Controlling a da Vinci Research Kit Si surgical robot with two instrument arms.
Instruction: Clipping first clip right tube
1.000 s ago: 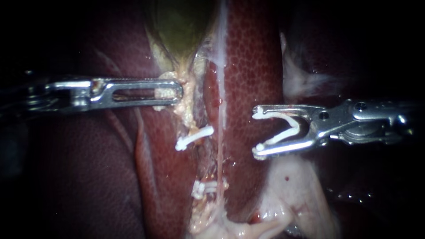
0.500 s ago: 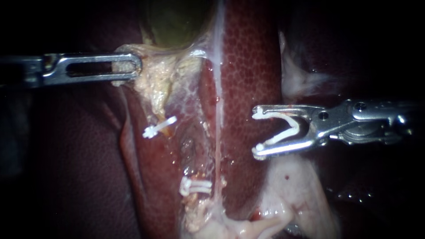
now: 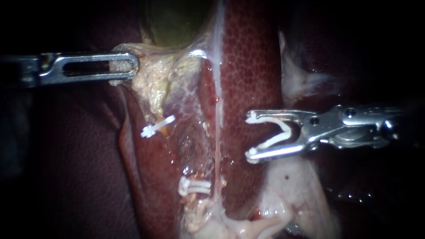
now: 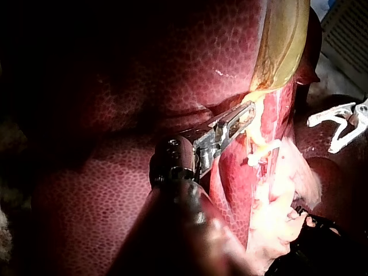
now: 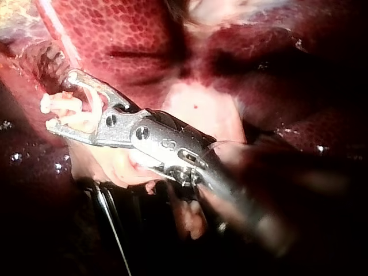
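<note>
- Right instrument (image 3: 250, 136): jaws stand wide apart, both tips holding an open white clip (image 3: 271, 141)
- The clip's mouth faces the right tube (image 3: 217, 132), just beside it and not touching
- The tube is a thin pale strand lying against the liver (image 3: 252, 66)
- Left instrument (image 3: 128, 67): jaws clenched on pale tissue (image 3: 150, 84) under the gallbladder (image 3: 175, 22)

We can read no text, no label, no brand, no number and no sign in the endoscope view or in the left wrist view; in the right wrist view we can read a letter "S" on the right instrument.
</note>
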